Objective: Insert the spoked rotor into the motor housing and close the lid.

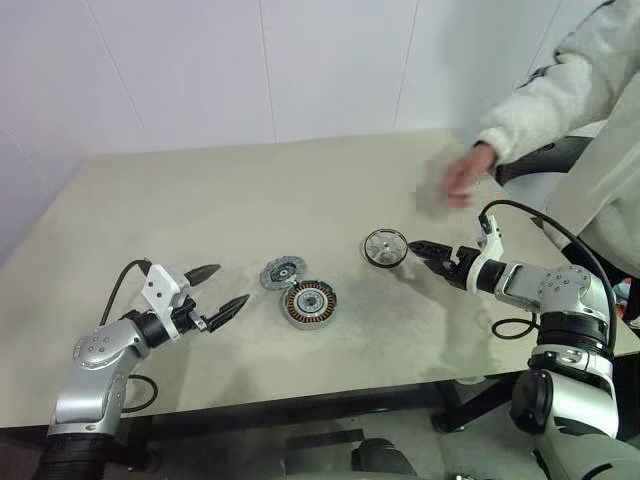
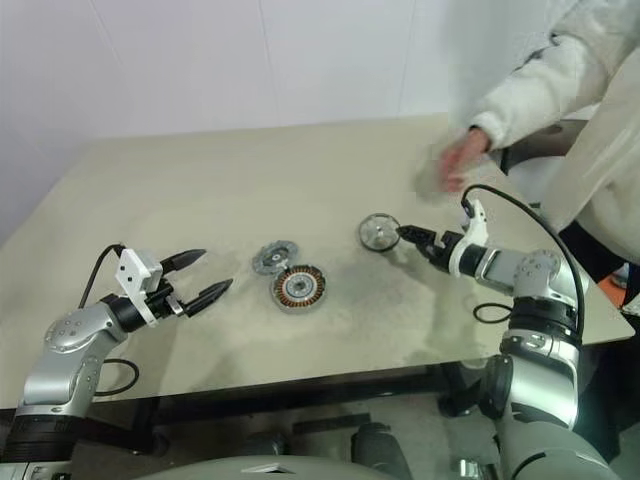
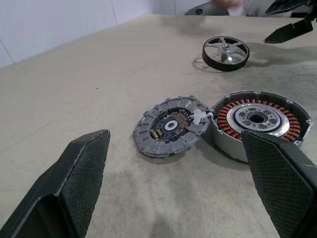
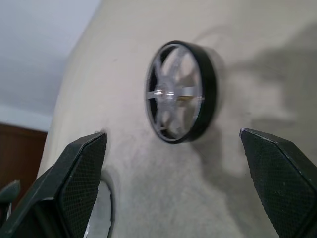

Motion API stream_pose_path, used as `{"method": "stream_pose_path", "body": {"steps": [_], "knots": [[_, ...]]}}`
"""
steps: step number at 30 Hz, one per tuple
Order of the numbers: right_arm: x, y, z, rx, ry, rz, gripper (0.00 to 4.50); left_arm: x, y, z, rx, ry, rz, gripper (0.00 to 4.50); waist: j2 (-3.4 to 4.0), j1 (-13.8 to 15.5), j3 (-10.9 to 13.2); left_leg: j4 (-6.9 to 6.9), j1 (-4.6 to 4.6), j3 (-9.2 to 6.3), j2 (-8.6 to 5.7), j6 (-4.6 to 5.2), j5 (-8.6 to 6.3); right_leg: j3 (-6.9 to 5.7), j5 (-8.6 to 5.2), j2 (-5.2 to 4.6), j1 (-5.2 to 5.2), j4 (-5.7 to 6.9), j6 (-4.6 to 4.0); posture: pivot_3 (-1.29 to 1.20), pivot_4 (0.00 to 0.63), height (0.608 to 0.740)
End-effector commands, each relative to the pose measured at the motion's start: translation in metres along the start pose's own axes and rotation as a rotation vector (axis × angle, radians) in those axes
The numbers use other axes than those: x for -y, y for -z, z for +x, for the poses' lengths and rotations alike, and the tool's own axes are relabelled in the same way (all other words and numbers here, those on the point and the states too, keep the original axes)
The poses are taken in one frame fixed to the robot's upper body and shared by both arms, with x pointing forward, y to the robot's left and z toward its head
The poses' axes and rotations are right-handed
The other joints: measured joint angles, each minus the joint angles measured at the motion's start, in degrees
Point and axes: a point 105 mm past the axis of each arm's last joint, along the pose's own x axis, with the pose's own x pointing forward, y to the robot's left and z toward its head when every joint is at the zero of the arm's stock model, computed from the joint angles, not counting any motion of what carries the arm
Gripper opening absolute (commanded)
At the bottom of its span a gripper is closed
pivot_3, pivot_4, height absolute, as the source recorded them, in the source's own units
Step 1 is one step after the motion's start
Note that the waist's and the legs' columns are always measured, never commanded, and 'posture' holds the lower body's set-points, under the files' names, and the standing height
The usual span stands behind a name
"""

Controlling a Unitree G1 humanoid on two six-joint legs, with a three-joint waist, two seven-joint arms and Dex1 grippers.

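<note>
The spoked rotor (image 1: pixel 385 247), a dark-rimmed wheel with silver spokes, lies flat on the table right of centre. My right gripper (image 1: pixel 420 253) is open just to its right, pointing at it with nothing between the fingers. The motor housing (image 1: pixel 308 302), with a silver rim and copper windings, sits near the table's middle. The lid (image 1: pixel 282 272), a grey notched disc, lies at its far-left side and touches its rim. My left gripper (image 1: pixel 229 286) is open and empty to the left of both, pointing toward them. The left wrist view shows the lid (image 3: pixel 171 126), the housing (image 3: pixel 257 121) and the rotor (image 3: pixel 226 52).
A person in a light sleeve stands at the far right, with a hand (image 1: pixel 465 175) over the table beyond my right gripper. The beige table (image 1: pixel 200 200) meets a white wall at the back. A black cable (image 1: pixel 545 225) loops off my right wrist.
</note>
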Motion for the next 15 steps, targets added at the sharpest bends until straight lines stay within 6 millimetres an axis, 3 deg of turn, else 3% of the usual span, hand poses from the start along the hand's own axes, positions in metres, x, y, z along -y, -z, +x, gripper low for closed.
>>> {"method": "stream_pose_path", "body": {"steps": [1,15], "knots": [[-0.01,-0.007,0.005,0.041,-0.048,-0.002,4.49,-0.002,-0.011,0.001,0.026,0.005,0.04,4.5,0.0,-0.1,0.0,0.0,0.0,0.0,0.0,0.0,0.0,0.0,0.0,0.0,0.0,0.0,0.0,0.0,0.0,0.74],[-0.024,0.009,0.037,-0.005,-0.096,-0.011,4.49,-0.004,-0.007,0.0,0.026,-0.002,0.037,4.5,0.01,-0.1,0.0,0.0,0.01,0.02,0.01,0.0,0.0,0.02,0.0,0.02,-0.01,0.01,0.0,0.0,0.0,0.74]]}}
